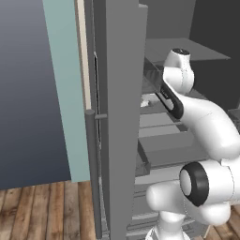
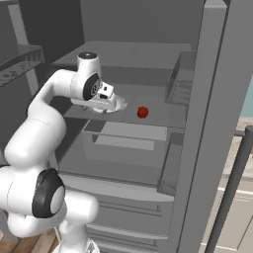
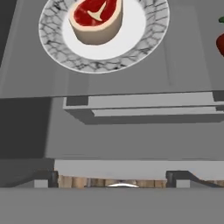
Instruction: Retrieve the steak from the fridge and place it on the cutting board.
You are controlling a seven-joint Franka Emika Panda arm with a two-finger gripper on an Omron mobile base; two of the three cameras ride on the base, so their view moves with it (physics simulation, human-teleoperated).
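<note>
The steak (image 3: 96, 19), red with a pale fat rim, lies on a white marbled plate (image 3: 105, 63) on a grey shelf inside the open fridge (image 2: 148, 143). My gripper (image 3: 113, 179) hovers above the shelf's front edge, short of the plate, open with nothing between its fingertips (image 3: 46, 177). In the right base view my hand (image 2: 105, 92) sits over the plate (image 2: 117, 105) and hides the steak. The cutting board is out of view.
A small glossy red pepper (image 2: 143, 112) rests on the same shelf, right of the plate, and also shows in the hand view (image 3: 220, 43). Grey drawers (image 3: 144, 113) sit below the shelf. The open fridge door (image 1: 117, 117) with its bar handle (image 1: 92, 168) stands to my left, and door bins (image 2: 180, 84) to my right.
</note>
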